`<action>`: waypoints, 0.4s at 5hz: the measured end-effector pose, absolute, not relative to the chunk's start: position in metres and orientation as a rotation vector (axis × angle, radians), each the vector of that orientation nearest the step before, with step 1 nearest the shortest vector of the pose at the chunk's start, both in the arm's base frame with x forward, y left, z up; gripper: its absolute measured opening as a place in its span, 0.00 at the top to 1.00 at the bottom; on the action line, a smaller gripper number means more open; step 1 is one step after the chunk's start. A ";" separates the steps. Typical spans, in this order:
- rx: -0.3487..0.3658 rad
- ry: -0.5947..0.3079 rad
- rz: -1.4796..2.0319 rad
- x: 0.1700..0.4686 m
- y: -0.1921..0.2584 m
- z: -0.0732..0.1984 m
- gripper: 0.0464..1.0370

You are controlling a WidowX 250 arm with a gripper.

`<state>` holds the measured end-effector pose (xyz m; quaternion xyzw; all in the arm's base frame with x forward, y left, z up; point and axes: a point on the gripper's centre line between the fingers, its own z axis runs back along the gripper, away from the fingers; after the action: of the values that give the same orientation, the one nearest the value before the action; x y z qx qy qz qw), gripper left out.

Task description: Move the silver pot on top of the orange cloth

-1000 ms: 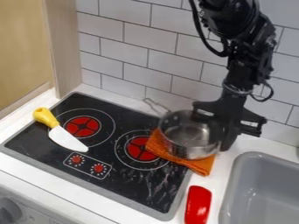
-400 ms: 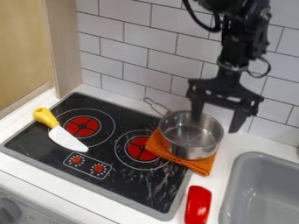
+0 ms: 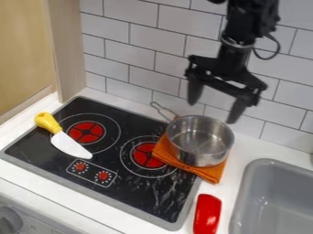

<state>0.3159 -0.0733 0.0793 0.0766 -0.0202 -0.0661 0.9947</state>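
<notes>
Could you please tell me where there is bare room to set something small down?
The stovetop is bare between its knobs and the red object; the visible basin of the sink is too. It is crowded at the orange cloth, where the silver pot sits below the open gripper.

Behind the pincer (image 3: 214,113) you have a white tiled wall (image 3: 143,45); below it, a white desk (image 3: 55,188); well apart, a wooden cabinet (image 3: 23,50).
</notes>
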 end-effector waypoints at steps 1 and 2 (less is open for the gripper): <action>0.108 0.052 -0.208 0.303 -0.039 0.067 0.04; 0.073 0.044 -0.347 0.286 -0.018 0.070 0.04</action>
<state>0.2861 -0.0179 0.0695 0.0365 0.0217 -0.1726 0.9841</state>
